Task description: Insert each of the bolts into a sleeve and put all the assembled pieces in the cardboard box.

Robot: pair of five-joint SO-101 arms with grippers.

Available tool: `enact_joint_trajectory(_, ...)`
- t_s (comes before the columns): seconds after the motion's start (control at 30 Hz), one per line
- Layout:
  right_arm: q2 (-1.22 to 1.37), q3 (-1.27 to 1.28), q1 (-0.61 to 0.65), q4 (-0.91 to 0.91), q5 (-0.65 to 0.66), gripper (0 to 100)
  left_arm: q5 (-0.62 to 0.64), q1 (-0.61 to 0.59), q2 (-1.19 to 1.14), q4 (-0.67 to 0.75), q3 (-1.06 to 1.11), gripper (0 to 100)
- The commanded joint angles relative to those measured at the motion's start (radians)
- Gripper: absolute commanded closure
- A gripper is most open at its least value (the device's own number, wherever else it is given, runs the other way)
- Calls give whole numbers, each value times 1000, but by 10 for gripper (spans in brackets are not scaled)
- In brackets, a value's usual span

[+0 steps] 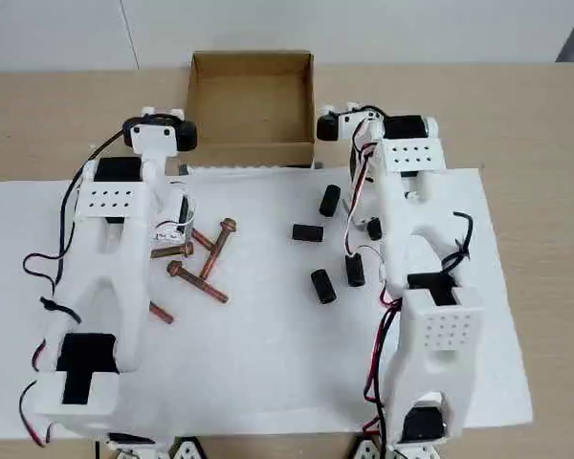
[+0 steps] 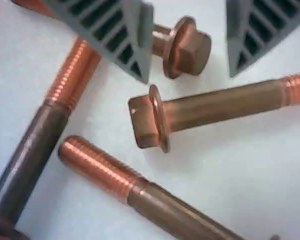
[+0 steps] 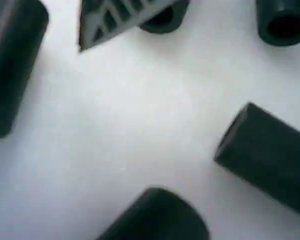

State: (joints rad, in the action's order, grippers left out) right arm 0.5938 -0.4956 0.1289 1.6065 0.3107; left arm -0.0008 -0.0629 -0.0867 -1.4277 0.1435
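Copper-coloured hex bolts (image 2: 210, 107) crowd under my spread left gripper (image 2: 188, 75). Stubby black tube sleeves (image 3: 265, 152) scatter opposite, white paper sheet (image 1: 263, 277) between.

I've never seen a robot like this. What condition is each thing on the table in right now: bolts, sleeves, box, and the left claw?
Copper-coloured metal bolts, lying loose on the white sheet, none in a sleeve.
Black cylindrical sleeves, lying scattered, no bolts in them.
Brown cardboard box, open-topped, empty.
Left gripper, open, one bolt's head between its jaws, not clamped.
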Motion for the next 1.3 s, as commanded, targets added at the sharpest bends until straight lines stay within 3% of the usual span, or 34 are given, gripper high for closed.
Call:
enact_joint_trajectory(0.0,12,-48,12,-7,9,833,6,-8,6,17,-38,900)
enact_joint_trajectory(0.13,48,-48,13,-35,8,851,6,-8,6,17,-38,900)
enact_joint_trajectory(0.3,87,-48,13,-58,5,991,5,-8,6,17,-36,900)
enact_joint_trajectory(0.57,13,-48,15,-30,-2,991,2,-3,11,12,-36,904)
enact_joint_trajectory(0.73,-133,-48,15,47,-2,991,-21,2,11,-17,-68,971)
enact_joint_trajectory(1.03,-239,-43,7,82,-29,991,-147,176,5,-147,-196,978)
enact_joint_trajectory(1.27,-237,-43,5,82,-29,991,-157,187,-123,-141,-231,975)
